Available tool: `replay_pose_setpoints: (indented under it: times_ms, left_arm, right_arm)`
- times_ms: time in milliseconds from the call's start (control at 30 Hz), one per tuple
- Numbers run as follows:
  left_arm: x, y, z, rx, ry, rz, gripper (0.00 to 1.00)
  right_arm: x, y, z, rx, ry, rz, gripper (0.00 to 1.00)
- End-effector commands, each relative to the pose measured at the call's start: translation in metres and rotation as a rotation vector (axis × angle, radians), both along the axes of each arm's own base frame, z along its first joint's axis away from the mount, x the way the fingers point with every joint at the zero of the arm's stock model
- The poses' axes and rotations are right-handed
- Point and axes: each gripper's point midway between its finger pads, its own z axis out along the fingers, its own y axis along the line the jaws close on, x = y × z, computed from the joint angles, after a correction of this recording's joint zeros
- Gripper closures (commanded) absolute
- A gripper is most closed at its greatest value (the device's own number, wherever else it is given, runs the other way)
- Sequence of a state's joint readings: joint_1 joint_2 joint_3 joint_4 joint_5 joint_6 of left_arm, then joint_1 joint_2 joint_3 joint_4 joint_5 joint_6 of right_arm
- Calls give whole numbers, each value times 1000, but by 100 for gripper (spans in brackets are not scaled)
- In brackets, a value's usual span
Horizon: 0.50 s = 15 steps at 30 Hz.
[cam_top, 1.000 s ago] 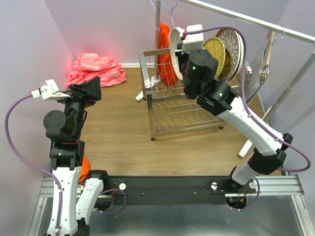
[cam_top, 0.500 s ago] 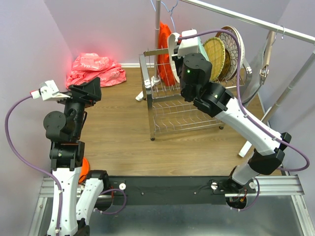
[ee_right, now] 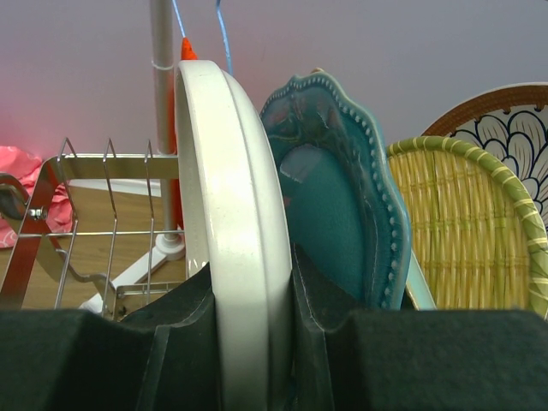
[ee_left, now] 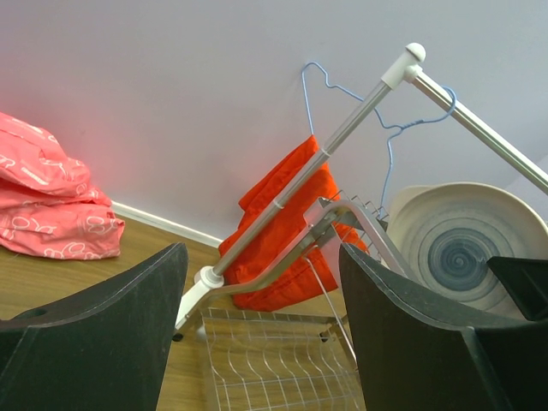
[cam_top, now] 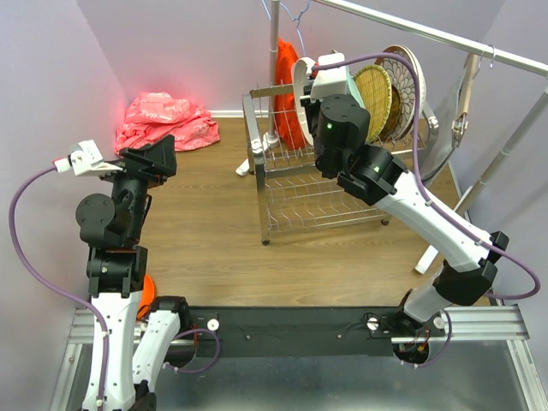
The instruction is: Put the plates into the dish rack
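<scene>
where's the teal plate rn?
Right wrist view, centre: teal plate upright in the rack, between the white plate in the right end effector and the woven plate.

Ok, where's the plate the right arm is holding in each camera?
Top view: the plate stands on edge, upper centre, above the rack.
Left wrist: far right, with its grey swirl face showing.
Right wrist: centre, edge-on, with its cream rim clamped in the right gripper.
Shared landmark: the orange cloth hangs just left of the plate in all three views.
</scene>
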<state>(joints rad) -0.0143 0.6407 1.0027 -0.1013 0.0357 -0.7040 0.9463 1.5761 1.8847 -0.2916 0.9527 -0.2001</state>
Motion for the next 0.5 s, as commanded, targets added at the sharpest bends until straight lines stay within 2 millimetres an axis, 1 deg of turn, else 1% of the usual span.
replay_pose_setpoints:
  times_ms: [0, 33, 67, 433, 467]
  left_arm:
    - [-1, 7, -3, 2, 1, 36, 20]
    - [-1, 7, -3, 2, 1, 36, 20]
    - [-1, 6, -4, 2, 4, 33, 20]
    - [2, 6, -5, 0, 6, 34, 20]
    - [3, 13, -6, 0, 9, 58, 20]
  right_arm:
    - [-7, -17, 21, 108, -46, -43, 81]
    - [-7, -16, 21, 107, -44, -41, 78]
    - [-7, -16, 22, 108, -46, -40, 77]
    - [-7, -11, 28, 111, -48, -12, 76]
    - [-8, -11, 29, 114, -49, -10, 76]
